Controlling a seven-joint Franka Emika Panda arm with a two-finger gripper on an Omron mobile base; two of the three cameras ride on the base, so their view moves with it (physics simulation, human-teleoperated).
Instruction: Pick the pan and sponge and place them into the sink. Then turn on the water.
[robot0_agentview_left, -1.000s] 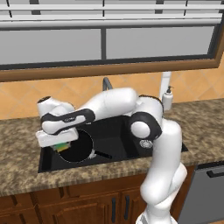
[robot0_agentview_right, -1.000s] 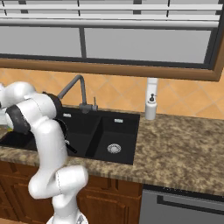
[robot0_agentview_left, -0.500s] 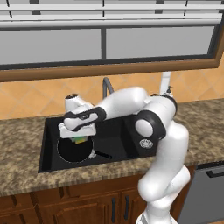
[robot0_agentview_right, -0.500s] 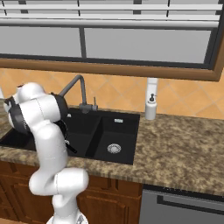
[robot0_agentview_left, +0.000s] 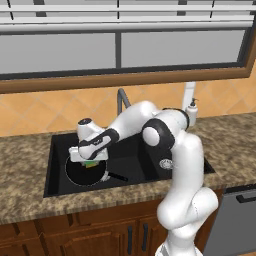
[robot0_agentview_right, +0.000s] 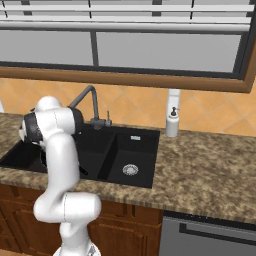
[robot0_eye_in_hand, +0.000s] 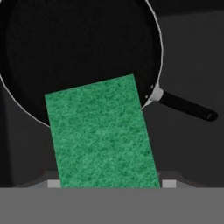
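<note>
The pan (robot0_agentview_left: 86, 171) sits in the left part of the left basin of the sink (robot0_agentview_left: 55, 170); its handle (robot0_eye_in_hand: 186, 106) juts toward the divider. The right basin (robot0_agentview_right: 131, 155) lies bare; the faucet (robot0_agentview_right: 90, 102) arches over the rear rim, the soap dispenser (robot0_agentview_right: 172, 120) beside it.

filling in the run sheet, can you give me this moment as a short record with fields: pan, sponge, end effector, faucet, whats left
pan: pan lies in the wide basin of the sink, handle toward the divider
sponge: sponge green side up, between the fingers, above the pan's rim
end effector: end effector over the wide basin, shut on the sponge
faucet: faucet shows no stream
soap dispenser: soap dispenser stands on the counter by the sink's back right corner
left to do: let go of the sponge into the sink, then turn on the water
</note>
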